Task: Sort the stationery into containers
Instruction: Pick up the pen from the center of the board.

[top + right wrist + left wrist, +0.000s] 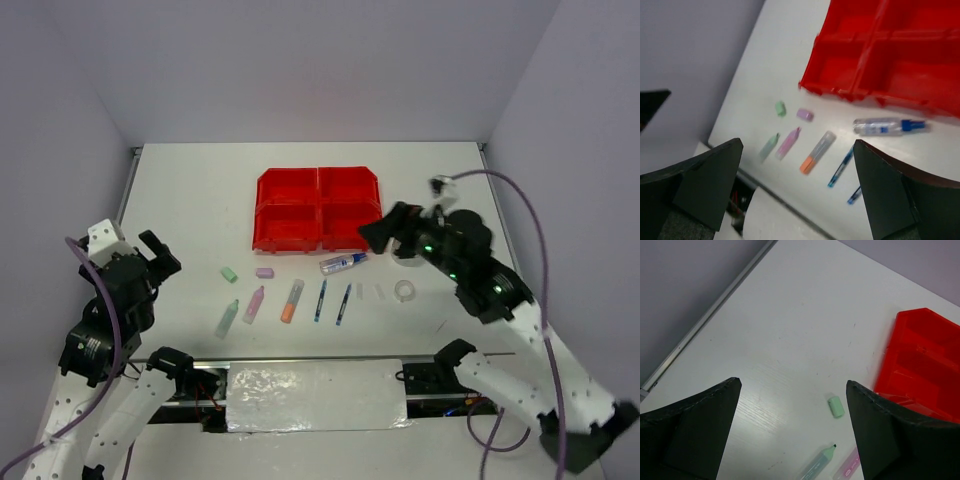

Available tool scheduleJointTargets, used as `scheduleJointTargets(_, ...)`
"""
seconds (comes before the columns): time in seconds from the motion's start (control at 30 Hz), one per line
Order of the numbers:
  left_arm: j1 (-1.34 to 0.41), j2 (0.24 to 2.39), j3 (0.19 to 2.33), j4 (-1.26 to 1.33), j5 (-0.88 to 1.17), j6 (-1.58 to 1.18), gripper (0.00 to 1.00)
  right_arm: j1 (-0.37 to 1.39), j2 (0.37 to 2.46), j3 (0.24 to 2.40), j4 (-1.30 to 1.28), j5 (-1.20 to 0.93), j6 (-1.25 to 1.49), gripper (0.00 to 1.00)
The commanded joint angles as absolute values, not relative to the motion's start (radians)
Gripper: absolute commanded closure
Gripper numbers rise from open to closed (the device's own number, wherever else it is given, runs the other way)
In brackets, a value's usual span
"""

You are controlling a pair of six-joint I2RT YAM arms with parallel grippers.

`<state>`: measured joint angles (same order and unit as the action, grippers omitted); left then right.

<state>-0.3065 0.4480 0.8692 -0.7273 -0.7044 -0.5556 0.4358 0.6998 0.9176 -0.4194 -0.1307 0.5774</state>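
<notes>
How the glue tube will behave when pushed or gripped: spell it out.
The glue tube lies on its side and is round-bodied, so a sideways push would probably roll it across the table. Its clear plastic looks smooth and may be slippery in a grip. It seems rigid and light, and unlikely to bend.

Bright, even light; the right wrist view is blurred.

The bins [318,208] are shiny red and the table [200,200] is white. At their 7 o'clock lie a pastel green eraser [229,273], a purple eraser [264,272], a green highlighter [227,318], a pink highlighter [253,305] and an orange highlighter [291,300]. At 6 o'clock are two blue pens [320,299] [343,304].
</notes>
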Motion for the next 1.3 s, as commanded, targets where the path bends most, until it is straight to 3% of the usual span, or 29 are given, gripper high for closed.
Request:
scheduleJointTargets(0.0,-0.299,0.488,0.910,-0.750,-0.776,-0.606,0.01,0.723,0.894,1.026,-0.376,0.186,0.640,0.00)
scheduleJointTargets(0.03,-0.299,0.495,0.913,-0.755,-0.794,-0.609,0.01,0.859,1.016,1.088,-0.394,0.255,0.669,0.00)
scheduleJointTargets(0.1,-0.290,0.515,0.923,-0.782,-0.816,-0.627,0.01,0.967,1.138,1.156,-0.428,0.418,0.787,0.00)
scheduleJointTargets(0.23,-0.285,0.555,0.946,-0.871,-0.923,-0.710,0.01,1.200,1.472,1.242,-0.354,0.543,0.923,0.00)
scheduleJointTargets(0.4,-0.275,0.529,0.988,-1.011,-1.054,-0.856,0.01,1.293,1.842,1.558,-0.537,0.598,1.061,0.03)
scheduleJointTargets(0.8,-0.273,0.362,0.966,-0.988,-1.068,-0.864,0.01,1.393,2.137,1.816,-0.592,0.594,1.155,0.25)
scheduleJointTargets(1.27,-0.275,0.373,0.956,-0.945,-1.025,-0.810,0.01,1.428,2.278,1.947,-0.721,0.606,1.238,0.26)
